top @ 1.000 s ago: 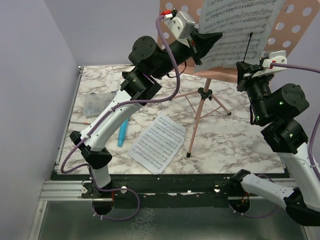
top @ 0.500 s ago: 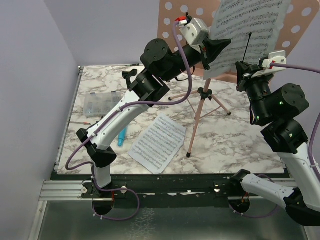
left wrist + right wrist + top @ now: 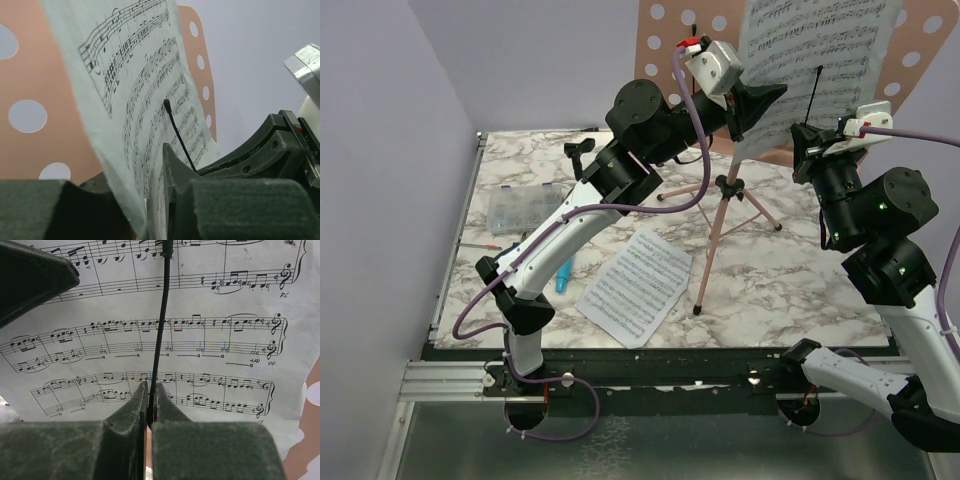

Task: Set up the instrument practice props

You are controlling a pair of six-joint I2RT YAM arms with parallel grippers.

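The pink music stand (image 3: 920, 40) stands at the back on tripod legs (image 3: 718, 232). A white sheet-music page (image 3: 820, 45) leans on its hole-punched panel (image 3: 30, 75). My left gripper (image 3: 760, 105) is just opening on that page's lower left edge (image 3: 135, 100). My right gripper (image 3: 810, 140) is shut on the stand's thin black page-holder wire (image 3: 161, 325), which lies across the page (image 3: 215, 350). A second page (image 3: 635, 285) lies flat on the table. The blue toy microphone (image 3: 564, 268) lies left of it. The small black mic stand (image 3: 580, 150) is at the back left.
A clear plastic compartment box (image 3: 517, 208) sits at the left of the marble table (image 3: 790, 290). The tripod legs spread over the table's middle. Grey walls close in the left side and the back.
My left gripper has moved right and a little down with the page, which now stands more upright against the panel. The right arm has not moved.
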